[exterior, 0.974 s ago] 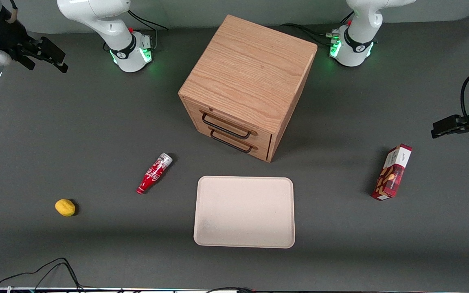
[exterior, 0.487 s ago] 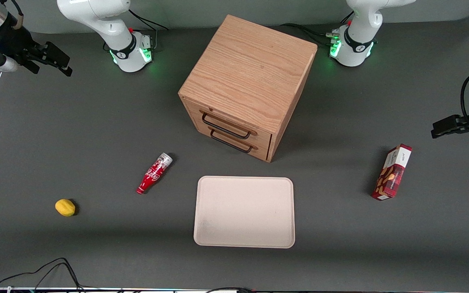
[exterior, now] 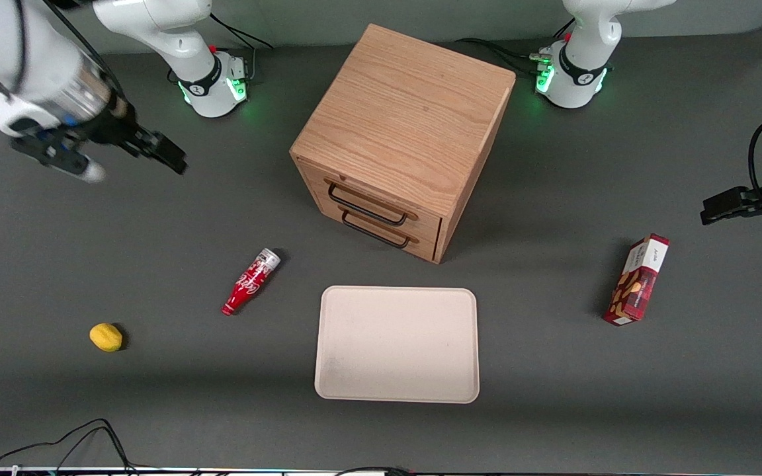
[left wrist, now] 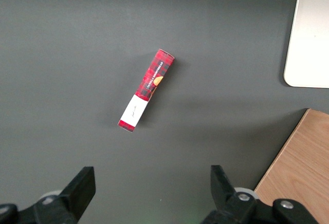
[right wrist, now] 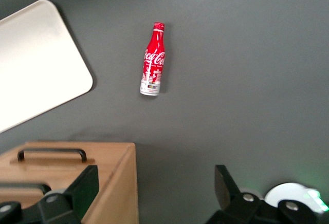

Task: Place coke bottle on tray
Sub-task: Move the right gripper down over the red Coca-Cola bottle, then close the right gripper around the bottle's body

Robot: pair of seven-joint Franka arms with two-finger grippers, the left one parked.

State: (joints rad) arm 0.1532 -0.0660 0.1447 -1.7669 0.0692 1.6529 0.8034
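Note:
The coke bottle [exterior: 251,281] lies on its side on the dark table, beside the tray and toward the working arm's end, its red cap pointing toward the front camera. It also shows in the right wrist view [right wrist: 153,67]. The pale beige tray [exterior: 397,344] lies flat in front of the drawer cabinet and has nothing on it; it also shows in the right wrist view [right wrist: 36,64]. My right gripper [exterior: 149,151] is open and empty, high above the table, farther from the front camera than the bottle. In the right wrist view the gripper [right wrist: 154,188] has its fingers wide apart.
A wooden drawer cabinet [exterior: 407,119] with two black handles stands mid-table, close beside the gripper in the right wrist view [right wrist: 67,183]. A yellow lemon [exterior: 106,337] lies toward the working arm's end. A red snack box [exterior: 637,279] lies toward the parked arm's end.
My right arm has swung in from the table's edge toward the cabinet and nearer the bottle. The bottle and tray have not moved.

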